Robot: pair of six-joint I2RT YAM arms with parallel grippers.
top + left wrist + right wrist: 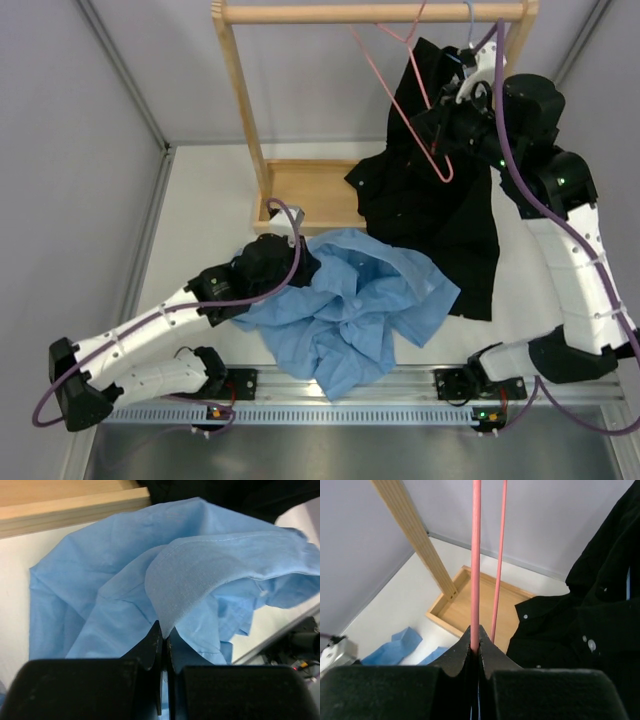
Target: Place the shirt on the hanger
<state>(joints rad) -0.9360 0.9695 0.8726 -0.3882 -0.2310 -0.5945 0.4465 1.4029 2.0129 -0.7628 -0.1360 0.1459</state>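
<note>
The light blue shirt [350, 305] lies crumpled on the table in the middle front. My left gripper [298, 258] is shut on a fold of the shirt [200, 575] at its left edge, its jaws pinching the cloth [165, 632]. The pink wire hanger [405, 100] hangs by its hook from the wooden rail [370, 12]. My right gripper [440, 140] is shut on the hanger's lower wire [476, 565], its jaws closed around it [475, 645].
A black shirt [445, 220] hangs at the right of the wooden rack, draping onto the table behind the blue shirt. The rack's wooden base tray [305, 195] and upright post [240, 90] stand at the back. Grey walls enclose the table.
</note>
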